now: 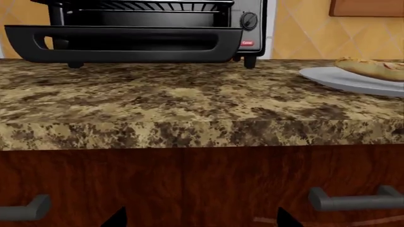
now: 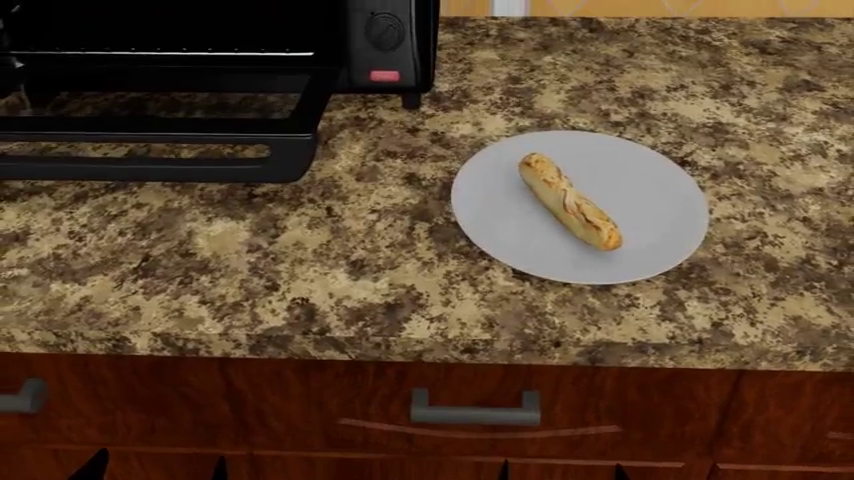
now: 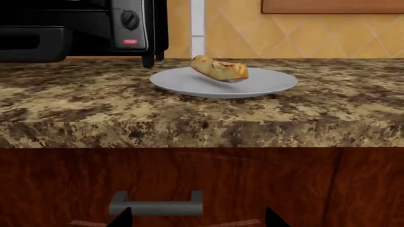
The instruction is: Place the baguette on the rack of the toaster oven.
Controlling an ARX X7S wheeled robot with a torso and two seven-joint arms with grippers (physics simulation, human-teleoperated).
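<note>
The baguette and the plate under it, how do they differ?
The baguette is golden-brown and long; the plate is pale grey and round. The baguette is rounded and lies diagonally; the plate is flat and much wider. Both sit on the counter, right of the toaster oven.

the toaster oven mouth is being left unblocked behind its lowered door; bare counter is lying between door and plate.

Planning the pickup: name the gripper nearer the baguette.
Right. The right gripper faces the baguette below the counter edge; the left gripper sits before the toaster oven, farther away.
</note>
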